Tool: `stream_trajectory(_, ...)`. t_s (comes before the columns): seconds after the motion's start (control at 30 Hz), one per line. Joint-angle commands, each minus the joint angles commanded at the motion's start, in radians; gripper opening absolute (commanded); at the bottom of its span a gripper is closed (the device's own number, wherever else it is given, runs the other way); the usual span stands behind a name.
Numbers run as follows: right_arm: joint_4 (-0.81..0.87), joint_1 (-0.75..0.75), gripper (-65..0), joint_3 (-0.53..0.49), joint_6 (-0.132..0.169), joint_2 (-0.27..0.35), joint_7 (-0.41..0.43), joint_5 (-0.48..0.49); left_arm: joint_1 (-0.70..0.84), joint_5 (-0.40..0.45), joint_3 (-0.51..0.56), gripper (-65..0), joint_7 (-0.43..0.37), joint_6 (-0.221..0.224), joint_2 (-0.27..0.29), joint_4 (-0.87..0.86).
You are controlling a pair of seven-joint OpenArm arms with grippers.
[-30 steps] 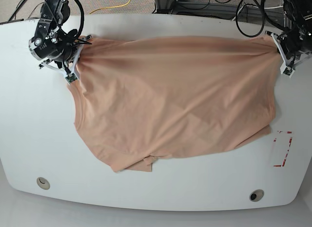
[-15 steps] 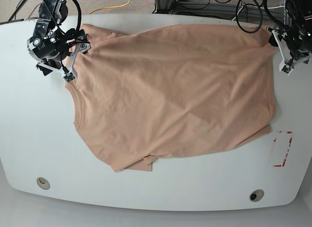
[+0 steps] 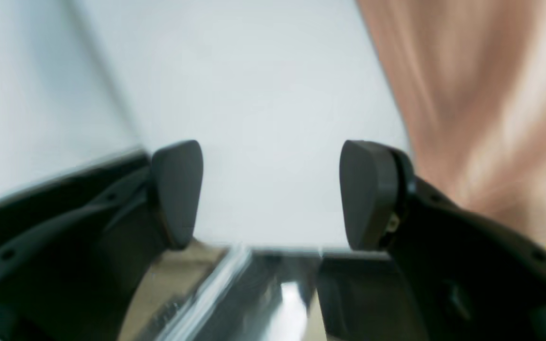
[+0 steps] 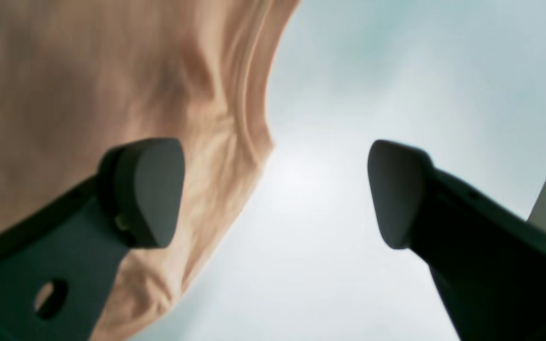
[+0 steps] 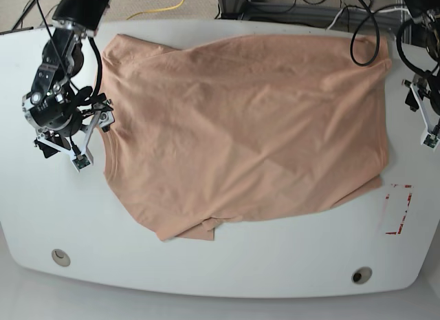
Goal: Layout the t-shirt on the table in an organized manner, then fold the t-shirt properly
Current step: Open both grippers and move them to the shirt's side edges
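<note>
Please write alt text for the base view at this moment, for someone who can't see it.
A peach t-shirt lies spread, slightly wrinkled, across a white table. The right gripper and left gripper hang open beside the shirt's two side edges, holding nothing. A red-tape rectangle marks the table near the left gripper's side.

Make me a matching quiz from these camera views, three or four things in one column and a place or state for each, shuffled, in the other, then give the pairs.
Things:
1. t-shirt
2. red-tape rectangle
3. left gripper
4. grommet hole

Places or states:
A. jaws apart, nothing between them, over bare table beside the cloth
B. spread across the tabletop, wrinkled
C. on the base view's right, just off the shirt's lower corner
D. near the front edge, on the base view's left

Pairs: 1-B, 2-C, 3-A, 4-D
</note>
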Motion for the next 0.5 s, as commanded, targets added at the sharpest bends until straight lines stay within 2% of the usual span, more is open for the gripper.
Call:
stream_trajectory(0.1, -0.117, 0.095, -6.5, -0.023, 0.000, -0.015, 0.000, 0.000, -0.097, 0.002, 0.049, -22.5, 0.000, 0.000, 0.002, -0.077)
stream_trajectory(0.17, -0.232, 0.176, -6.5, -0.051, 0.000, -0.017, 0.038, 0.000, -0.195, 0.002, 0.075, -22.6, 0.000, 0.000, 0.008, -0.176)
stream_trajectory(0.23, -0.315, 0.222, -6.5, -0.063, 0.000, -0.017, 0.071, 0.000, -0.252, 0.002, 0.077, -22.6, 0.000, 0.025, 0.029, -0.244)
stream_trajectory(0.3, -0.433, 0.295, -6.5, -0.072, 0.000, -0.017, 0.130, 0.000, -0.318, 0.002, 0.080, -22.6, -0.062, 0.087, 0.049, -0.348)
stream_trajectory(0.37, -0.499, 0.328, -6.5, -0.072, 0.000, -0.017, 0.157, -0.002, -0.347, 0.002, 0.080, -22.6, -0.114, 0.111, 0.051, -0.408)
stream_trajectory(0.43, -0.589, 0.373, -6.5, -0.074, 0.000, -0.017, 0.191, -0.018, -0.391, 0.002, 0.092, -22.6, -0.199, 0.140, 0.051, -0.516)
stream_trajectory(0.5, -0.638, 0.400, -6.5, -0.080, 0.000, -0.017, 0.209, -0.040, -0.431, 0.002, 0.124, -22.6, -0.252, 0.150, 0.051, -0.600)
